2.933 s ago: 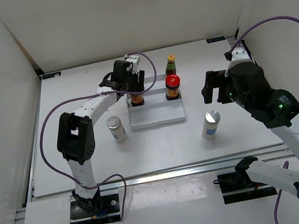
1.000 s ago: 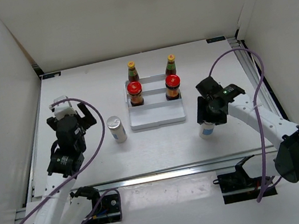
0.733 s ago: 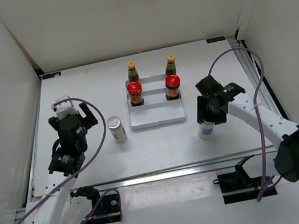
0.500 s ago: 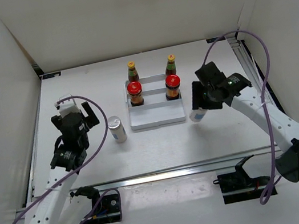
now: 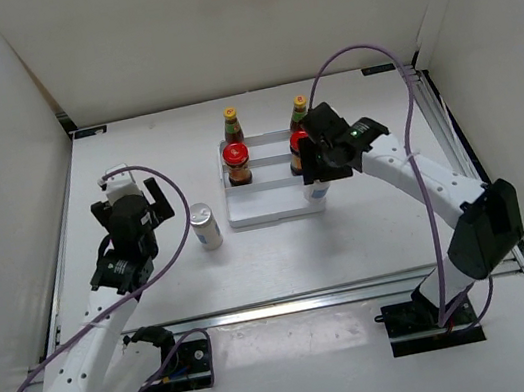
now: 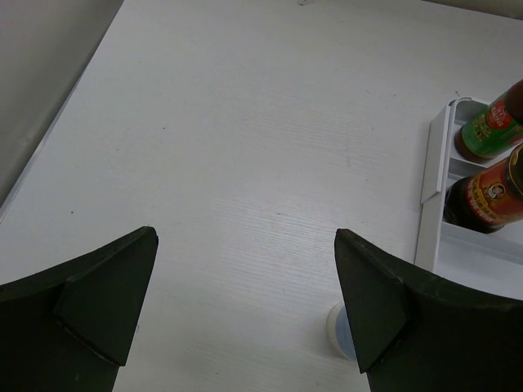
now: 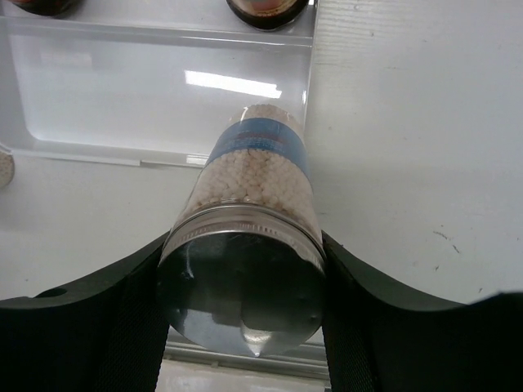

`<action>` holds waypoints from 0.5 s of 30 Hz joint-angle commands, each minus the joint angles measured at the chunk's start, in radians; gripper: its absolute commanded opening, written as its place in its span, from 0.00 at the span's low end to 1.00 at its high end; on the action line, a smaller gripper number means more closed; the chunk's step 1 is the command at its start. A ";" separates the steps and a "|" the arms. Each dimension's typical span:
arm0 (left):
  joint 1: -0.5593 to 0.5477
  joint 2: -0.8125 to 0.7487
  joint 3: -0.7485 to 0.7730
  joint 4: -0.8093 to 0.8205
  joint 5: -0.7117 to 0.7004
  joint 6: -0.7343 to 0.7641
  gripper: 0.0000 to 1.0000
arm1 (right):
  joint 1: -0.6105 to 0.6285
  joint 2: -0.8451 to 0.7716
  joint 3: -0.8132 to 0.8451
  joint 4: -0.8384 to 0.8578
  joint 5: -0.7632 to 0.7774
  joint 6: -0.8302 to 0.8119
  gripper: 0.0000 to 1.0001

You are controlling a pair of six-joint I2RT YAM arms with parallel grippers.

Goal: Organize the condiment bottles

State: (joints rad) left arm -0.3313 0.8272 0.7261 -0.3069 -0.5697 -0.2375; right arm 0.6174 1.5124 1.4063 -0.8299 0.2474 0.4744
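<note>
A: Right, what is the right gripper (image 7: 241, 310) doing?

B: Its fingers are pinching the right shaker (image 7: 257, 188) just under the metal top, one on each side. The jaws are standing partly closed around the body.

A: How is that shaker looking?

B: It is a clear-walled cylinder showing pale beads packed inside. A blue label band is wrapping the middle, and the flat silver top is facing the wrist camera.

A: Where is it sitting?

B: It is hanging roughly upright at the front right corner of the stepped tray (image 5: 265, 214), with its base over the tray's right edge. Cannot tell whether the base is touching down.

A: And the left side?

B: The left gripper (image 6: 243, 245) is hovering above the table (image 5: 401, 232), well left of the tray. Its jaws are standing fully apart and carrying nothing. The left shaker (image 5: 204, 224) is standing upright on the table between that gripper and the tray, apart from the tray's left wall.

A: The rest of the set?

B: Two sauce bottles (image 5: 231, 120), dark glass with yellow caps and green neck labels, are standing on the back step, one left and one right. Two red-lidded jars (image 5: 236, 160), squat and dark, are standing on the middle step, each in front of a bottle. The right arm is covering part of the right jar.
</note>
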 commanded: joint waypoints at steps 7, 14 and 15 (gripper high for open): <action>-0.005 -0.034 -0.004 0.003 -0.007 -0.019 1.00 | -0.001 0.081 0.026 0.129 -0.026 -0.008 0.00; -0.005 -0.043 -0.004 0.003 0.002 -0.019 1.00 | -0.001 0.135 0.017 0.140 -0.045 -0.008 0.23; -0.005 -0.043 -0.004 0.003 0.002 -0.019 1.00 | -0.001 0.135 0.017 0.140 -0.036 -0.008 0.25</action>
State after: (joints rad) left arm -0.3313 0.8066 0.7261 -0.3065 -0.5686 -0.2462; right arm 0.6170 1.6558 1.4059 -0.7509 0.2058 0.4637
